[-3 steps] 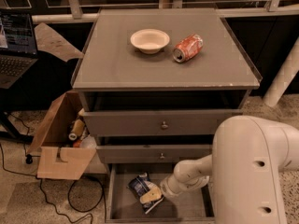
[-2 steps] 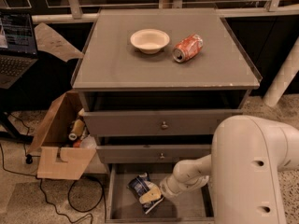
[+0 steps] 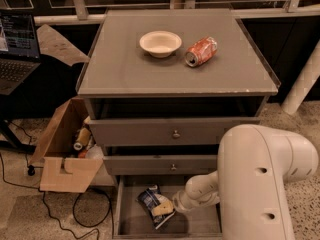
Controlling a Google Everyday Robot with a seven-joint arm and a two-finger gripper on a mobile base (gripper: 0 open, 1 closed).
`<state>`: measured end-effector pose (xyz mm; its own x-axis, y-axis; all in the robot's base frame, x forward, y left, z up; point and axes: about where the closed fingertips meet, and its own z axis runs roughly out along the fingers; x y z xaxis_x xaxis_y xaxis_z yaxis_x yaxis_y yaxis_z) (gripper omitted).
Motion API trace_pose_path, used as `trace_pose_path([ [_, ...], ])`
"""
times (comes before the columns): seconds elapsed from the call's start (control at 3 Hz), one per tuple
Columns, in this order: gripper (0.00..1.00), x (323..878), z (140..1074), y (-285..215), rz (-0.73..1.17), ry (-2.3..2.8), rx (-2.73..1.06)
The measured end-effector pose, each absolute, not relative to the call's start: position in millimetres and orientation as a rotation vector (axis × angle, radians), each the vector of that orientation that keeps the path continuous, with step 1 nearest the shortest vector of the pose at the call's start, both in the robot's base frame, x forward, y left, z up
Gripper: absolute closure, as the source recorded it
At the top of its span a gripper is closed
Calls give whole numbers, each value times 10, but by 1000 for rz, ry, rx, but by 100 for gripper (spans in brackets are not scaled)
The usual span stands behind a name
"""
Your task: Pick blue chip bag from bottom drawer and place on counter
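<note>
Held the gripper point(image 3: 169, 209) inside the bottom drawer point(image 3: 200, 225), right against the blue chip bag point(image 3: 151, 199), lying aslant toward that drawer's left wall. Could not tell whether grasped.

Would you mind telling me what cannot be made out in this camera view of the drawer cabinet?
- Two-finger gripper, down in the open grey bottom drawer at the crumpled blue-and-white chip bag: whether it grips the bag is not discernible in the camera view.
- Drawer's right side: hidden by the robot's white arm.
- Drawer's front: cut off by the bottom edge.
- Bag's lettering: too small to read.
</note>
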<state>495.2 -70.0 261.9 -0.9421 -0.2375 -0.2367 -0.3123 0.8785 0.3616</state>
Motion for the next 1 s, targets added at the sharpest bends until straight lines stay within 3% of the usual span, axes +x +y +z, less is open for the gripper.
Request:
trace_pose_path([
  [1.0,0,5175,2127,-521,691,2842,-373],
])
